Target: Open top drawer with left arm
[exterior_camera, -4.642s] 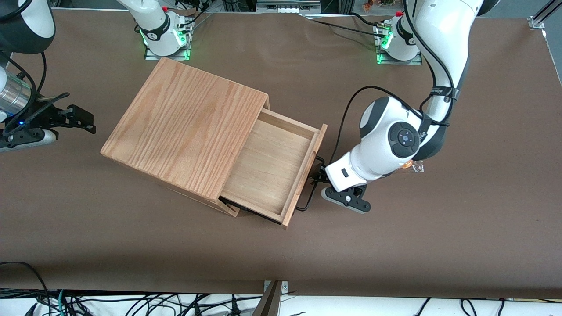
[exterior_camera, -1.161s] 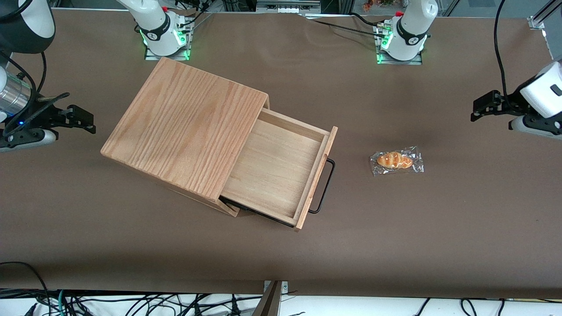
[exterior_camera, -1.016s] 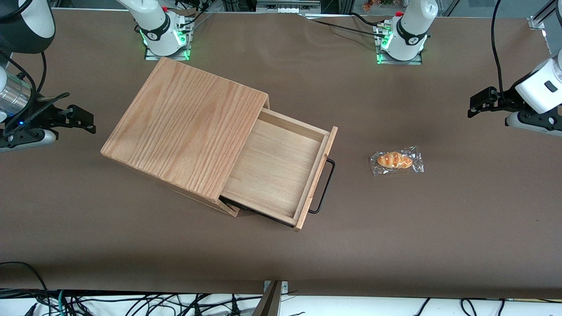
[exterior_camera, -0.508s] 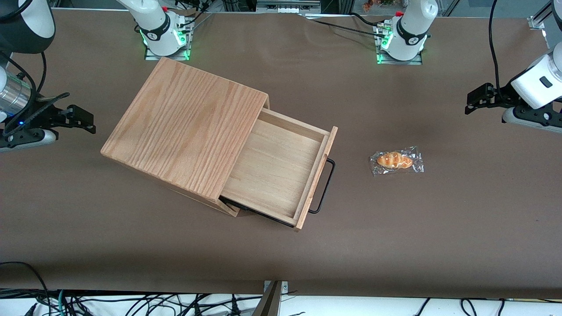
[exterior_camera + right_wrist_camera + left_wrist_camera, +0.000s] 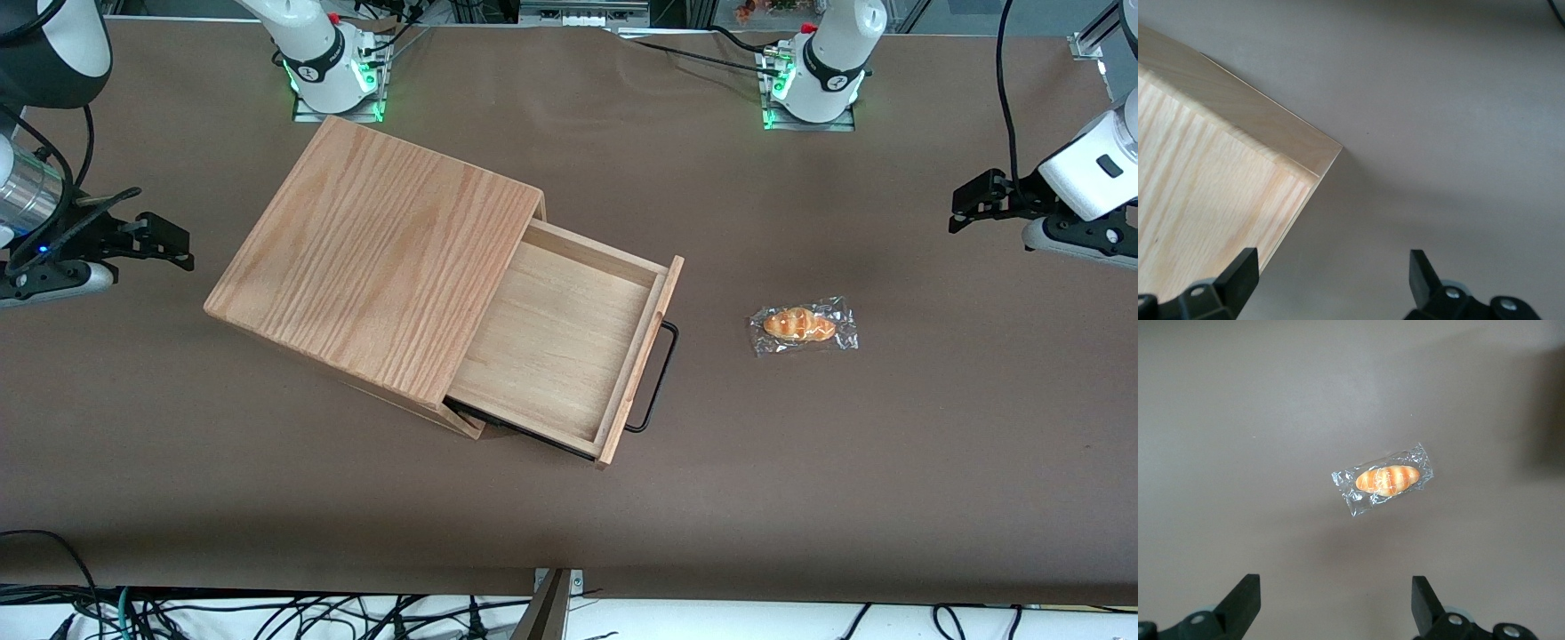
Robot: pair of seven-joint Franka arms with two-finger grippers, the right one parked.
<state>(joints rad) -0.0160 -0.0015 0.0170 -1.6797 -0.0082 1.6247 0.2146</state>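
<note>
Top drawer pulled well out of oak box, tray bare, black wire handle sticking out w/ open counter around it. Left arm cut off at frame edge; its claw raised, fingers apart, gripping nothing. Wrapped bread roll lies btwn drawer & claw. No legible writing.

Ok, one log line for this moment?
top drawer: pulled out, empty | gripper: open, raised above wrapped bread, apart from handle
</note>
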